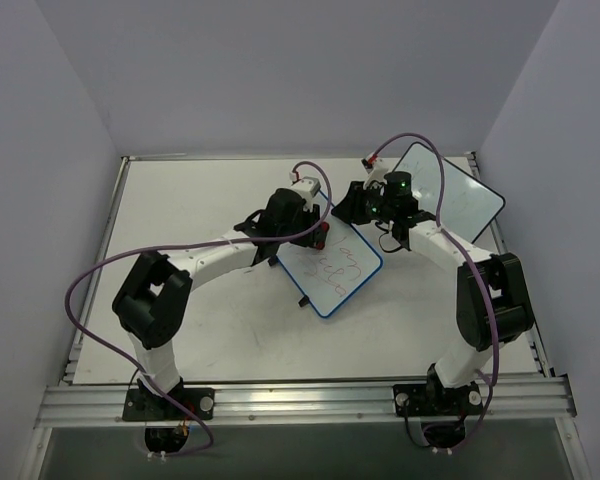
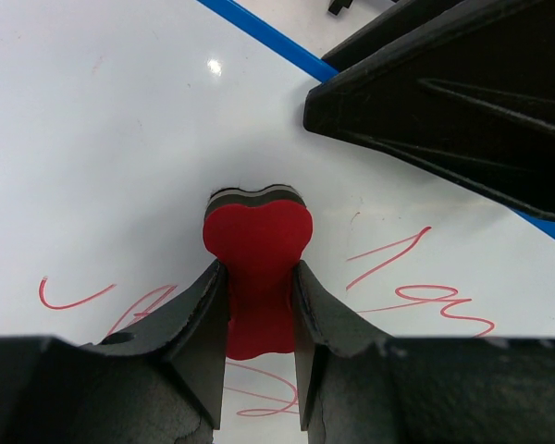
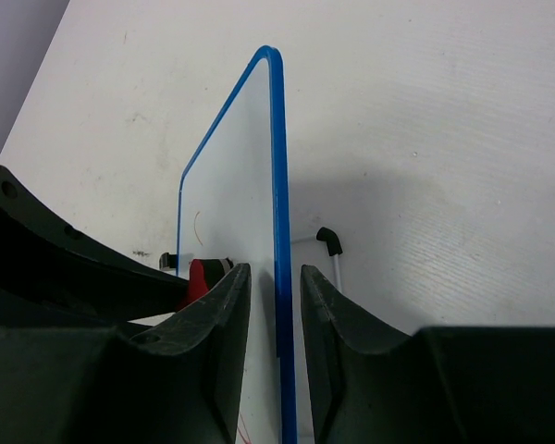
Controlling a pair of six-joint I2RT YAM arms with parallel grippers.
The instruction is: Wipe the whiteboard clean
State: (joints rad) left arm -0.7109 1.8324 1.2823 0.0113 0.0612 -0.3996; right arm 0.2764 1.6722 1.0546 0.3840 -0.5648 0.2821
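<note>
The blue-framed whiteboard (image 1: 338,272) lies around the middle of the desk (image 1: 180,210), set at an angle, with one corner pointing at the near edge. Red marker scrawl runs across it. In the left wrist view it is loose loops and strokes on the white face (image 2: 120,139), and I can't read any of it as words. I see no brand or label.

My left claw (image 2: 259,277) is closed tight on a red eraser (image 2: 257,268). Its dark felt layer sits against the board face, just above the scrawl.

My right claw (image 3: 274,273) is at the board's far edge. Its jaws are only narrowly apart and straddle the blue rim (image 3: 279,185), one on each side. I cannot tell whether they actually press on the rim.

Just beside that rim, a thin white stick with a black tip (image 3: 329,242) rests on the desk. I can't tell what it is.

A second whiteboard (image 1: 460,195), dark-edged, lies near the far right corner, partly under the right arm's purple cable (image 1: 435,170).
</note>
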